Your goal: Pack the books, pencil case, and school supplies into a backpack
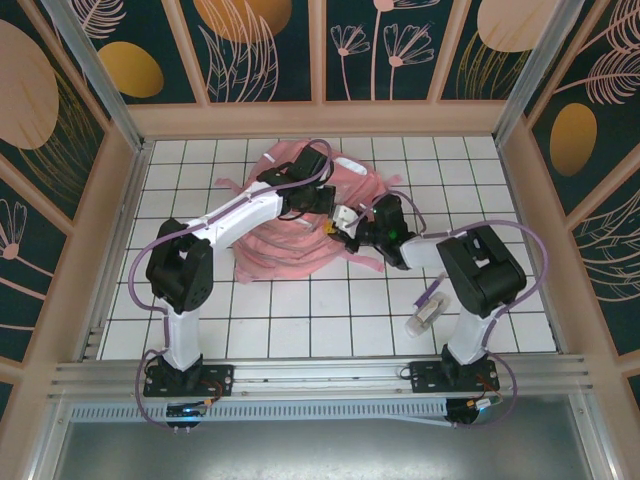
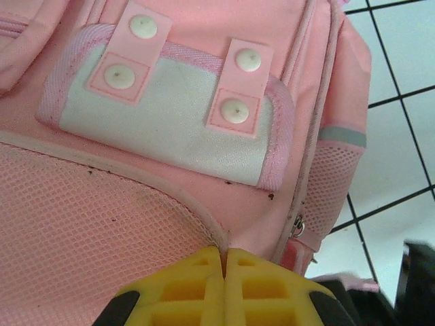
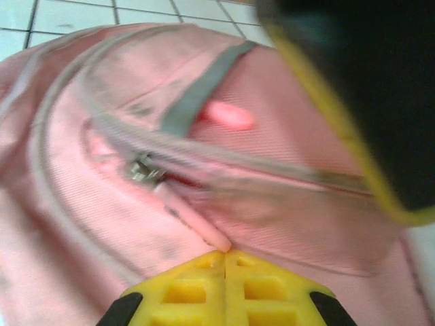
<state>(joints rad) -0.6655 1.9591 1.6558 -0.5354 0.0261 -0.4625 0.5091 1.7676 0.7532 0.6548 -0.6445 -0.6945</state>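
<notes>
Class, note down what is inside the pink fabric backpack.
Nothing inside can be seen. The outer cloth of the soft pink fabric backpack and its blurred grey zip cover the interior, so any contents are hidden.

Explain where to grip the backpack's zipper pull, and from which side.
Grip the pink pull at its free end, away from the metal slider. It is a slim strip pointing toward the right tool, so approach along its length from that end.

The backpack [image 2: 204, 41] is showing soft matt pink cloth, with rough open mesh [image 2: 81, 231] lying just ahead of the left end effector [image 2: 223, 261], whose yellow plastic fingers [image 2: 183, 288] are looking smooth. The white tiled surface [image 2: 401, 54] is gleaming glossily.
</notes>
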